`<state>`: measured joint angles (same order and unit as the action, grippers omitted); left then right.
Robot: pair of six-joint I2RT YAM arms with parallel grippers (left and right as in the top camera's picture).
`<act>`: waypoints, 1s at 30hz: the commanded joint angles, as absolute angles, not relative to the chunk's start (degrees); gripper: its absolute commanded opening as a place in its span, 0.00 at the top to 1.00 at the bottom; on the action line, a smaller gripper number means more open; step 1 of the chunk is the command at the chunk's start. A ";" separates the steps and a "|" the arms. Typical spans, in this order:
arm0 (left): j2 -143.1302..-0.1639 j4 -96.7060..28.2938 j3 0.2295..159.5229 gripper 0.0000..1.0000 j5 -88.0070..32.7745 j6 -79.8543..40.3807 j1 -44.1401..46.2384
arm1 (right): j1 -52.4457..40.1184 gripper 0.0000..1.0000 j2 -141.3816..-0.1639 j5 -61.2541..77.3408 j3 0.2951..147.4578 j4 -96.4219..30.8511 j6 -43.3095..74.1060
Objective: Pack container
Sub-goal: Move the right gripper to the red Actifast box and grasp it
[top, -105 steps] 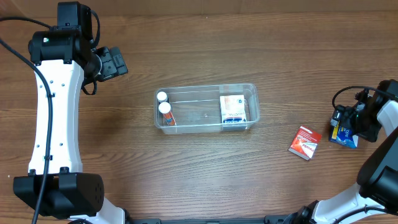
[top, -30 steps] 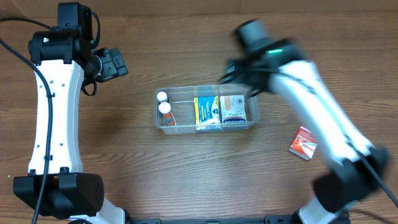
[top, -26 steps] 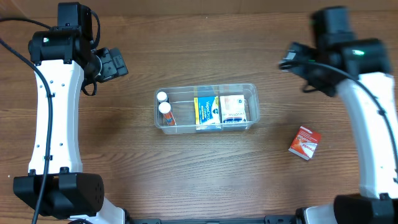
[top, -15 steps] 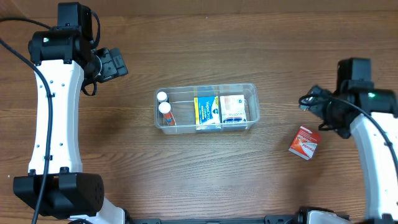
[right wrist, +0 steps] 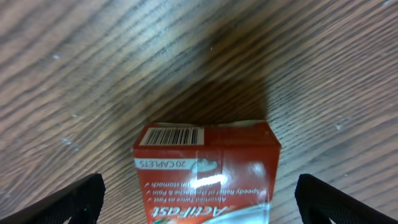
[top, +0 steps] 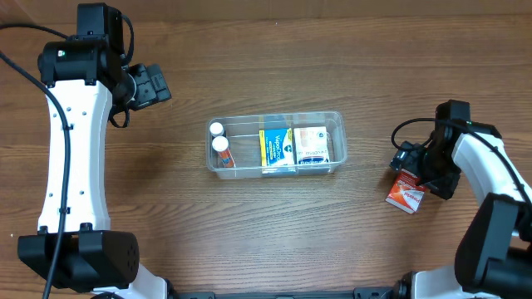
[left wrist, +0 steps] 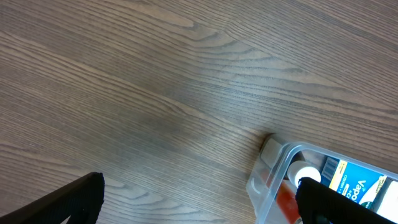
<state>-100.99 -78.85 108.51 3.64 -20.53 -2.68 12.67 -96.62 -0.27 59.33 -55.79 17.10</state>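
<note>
The clear plastic container (top: 337,120) sits mid-table and holds two white-capped tubes (top: 219,144), a blue and yellow box (top: 276,149) and a white box (top: 312,146). Its corner shows in the left wrist view (left wrist: 273,165). A red box (top: 405,196) lies on the table to the right of the container. My right gripper (top: 420,173) is open right above it, fingers on either side of the red box (right wrist: 208,174) in the right wrist view. My left gripper (top: 154,85) is open and empty, far left of the container.
The wooden table (top: 274,232) carries nothing else in view. The left arm stands along the left side, the right arm along the right edge.
The blue and yellow box came from the far right into the container. My right arm then swung back right and down over the red box. The left arm has not moved.
</note>
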 commanded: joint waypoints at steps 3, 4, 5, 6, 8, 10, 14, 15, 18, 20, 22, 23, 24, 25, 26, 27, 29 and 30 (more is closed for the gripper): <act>-100.60 -78.76 109.75 0.00 3.62 -19.25 -2.61 | 12.93 0.00 -100.27 -0.47 55.83 -51.90 16.45; -100.60 -78.76 109.75 0.00 3.62 -19.25 -2.61 | 12.95 0.00 -100.33 -0.47 55.20 -51.42 16.45; -100.60 -78.76 109.75 0.00 3.62 -19.22 -2.61 | 12.93 0.00 -100.33 -0.47 54.85 -51.09 16.45; -100.60 -78.76 109.75 0.00 3.62 -19.25 -2.61 | 12.93 0.00 -100.33 -0.45 54.81 -51.07 16.45; -100.60 -78.76 109.75 0.00 3.60 -19.25 -2.61 | 12.93 0.01 -100.33 -0.25 54.81 -51.11 16.45; -100.60 -78.83 109.75 0.00 3.60 -19.25 -2.61 | 12.93 0.05 -100.33 -0.25 54.81 -51.20 16.47; -100.60 -78.83 109.75 0.00 3.60 -19.25 -2.61 | 12.93 0.23 -100.31 -0.25 54.81 -51.20 16.47; -100.60 -78.83 109.75 0.00 3.60 -19.25 -2.61 | 12.93 0.26 -100.33 -0.25 54.81 -51.18 16.47; -100.60 -78.83 109.75 0.00 3.60 -19.25 -2.61 | 12.93 0.31 -100.31 -0.25 54.81 -50.94 16.47; -100.60 -78.85 109.75 0.00 3.57 -19.25 -2.61 | 12.93 0.33 -100.31 -0.23 54.81 -50.41 16.49; -100.60 -78.89 109.75 0.00 3.57 -19.25 -2.61 | 12.86 0.36 -100.31 0.62 54.85 -49.93 16.86; -100.60 -78.91 109.75 0.00 3.57 -19.27 -2.61 | 12.88 0.37 -100.31 1.21 55.00 -49.84 17.54; -100.60 -78.89 109.75 0.00 3.57 -19.27 -2.61 | 12.86 0.37 -100.31 1.26 55.42 -49.87 17.82; -100.60 -78.89 109.75 0.00 3.57 -19.27 -2.61 | 12.82 0.38 -100.31 1.28 56.16 -50.13 17.85; -100.60 -78.85 109.75 0.00 3.57 -19.27 -2.61 | 12.75 0.38 -100.29 1.98 57.58 -50.92 18.00; -100.60 -78.85 109.75 0.00 3.57 -19.27 -2.61 | 12.36 0.38 -100.16 2.70 59.70 -52.05 17.98; -100.60 -78.85 109.75 0.00 3.60 -19.25 -2.61 | 10.76 0.38 -99.42 2.70 64.79 -55.11 17.87; -100.60 -78.78 109.75 0.00 3.57 -19.27 -2.61 | 9.63 0.38 -98.89 2.70 67.75 -56.88 17.61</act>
<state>-101.01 -78.85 108.51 3.66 -20.53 -2.68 12.10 -99.94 1.34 60.07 -54.96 17.41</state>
